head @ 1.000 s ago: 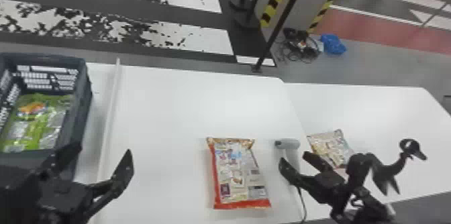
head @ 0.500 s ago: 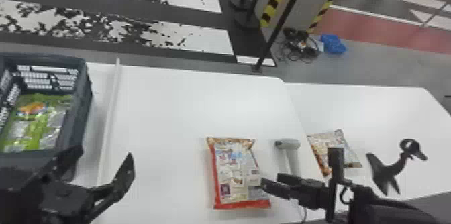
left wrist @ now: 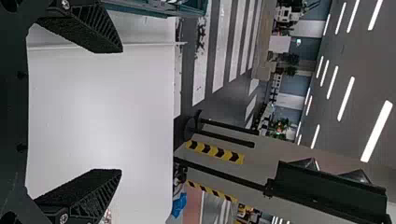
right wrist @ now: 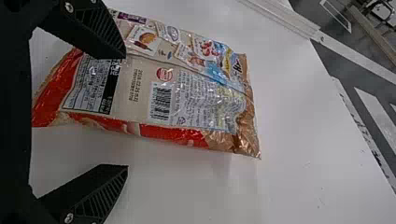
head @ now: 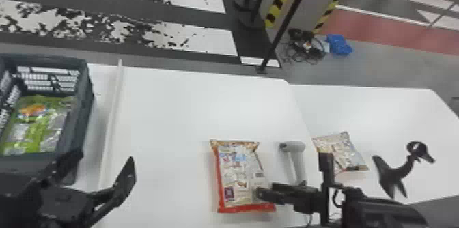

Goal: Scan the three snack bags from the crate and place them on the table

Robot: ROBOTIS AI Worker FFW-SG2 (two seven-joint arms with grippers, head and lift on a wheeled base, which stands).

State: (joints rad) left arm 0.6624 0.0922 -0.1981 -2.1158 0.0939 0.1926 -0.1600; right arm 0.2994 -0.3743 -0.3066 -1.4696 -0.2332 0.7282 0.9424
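Red-edged snack bag (head: 239,176) flat on the white table (head: 170,114), scanner (head: 293,146) near it. Right gripper (head: 266,191) at the bag, jaws spread; contact uncertain. Left gripper (head: 106,157) jaws apart, near the crate (head: 80,108); green packaging (head: 37,125) inside. Second snack bag (head: 341,152) beyond scanner, right side.

Bright light, glowing ceiling strips (left wrist: 377,131), soft shadows, glare on snack bag (right wrist: 161,95)
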